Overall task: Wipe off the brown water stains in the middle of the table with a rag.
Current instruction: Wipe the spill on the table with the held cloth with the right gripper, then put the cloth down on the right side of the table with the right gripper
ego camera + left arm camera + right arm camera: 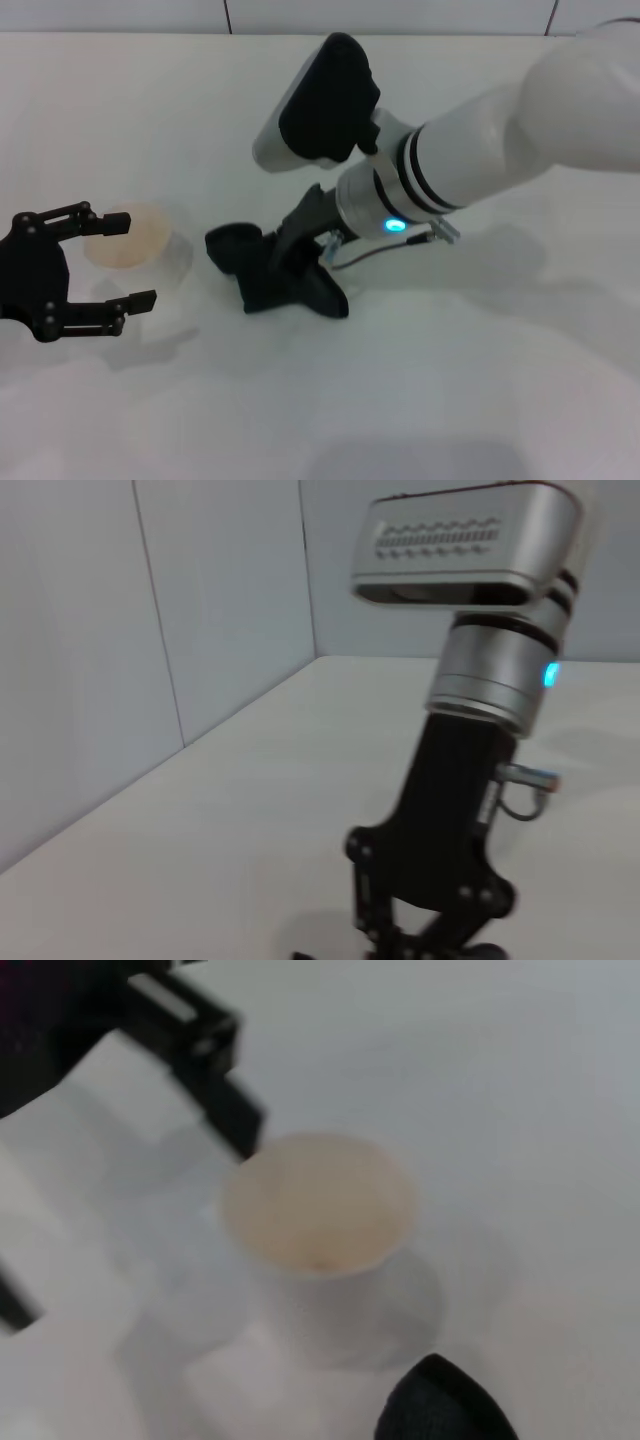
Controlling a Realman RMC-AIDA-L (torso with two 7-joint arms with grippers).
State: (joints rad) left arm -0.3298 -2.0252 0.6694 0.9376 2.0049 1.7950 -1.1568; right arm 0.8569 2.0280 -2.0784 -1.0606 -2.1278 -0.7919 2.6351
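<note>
My right gripper (285, 268) reaches across to the middle of the white table (450, 400) and is shut on the black rag (232, 248), pressing it down on the tabletop. The rag spreads in lumpy folds under and beside the fingers. A black tip of the rag shows in the right wrist view (440, 1408). No brown water stains show in any view; the spot under the rag is hidden. The right gripper also shows in the left wrist view (430, 925). My left gripper (122, 262) is open at the table's left.
A clear plastic cup (150, 248) with tan inside stands upright below the left gripper's open fingers, just left of the rag. It also shows in the right wrist view (320, 1220). A grey wall (150, 630) borders the table's far side.
</note>
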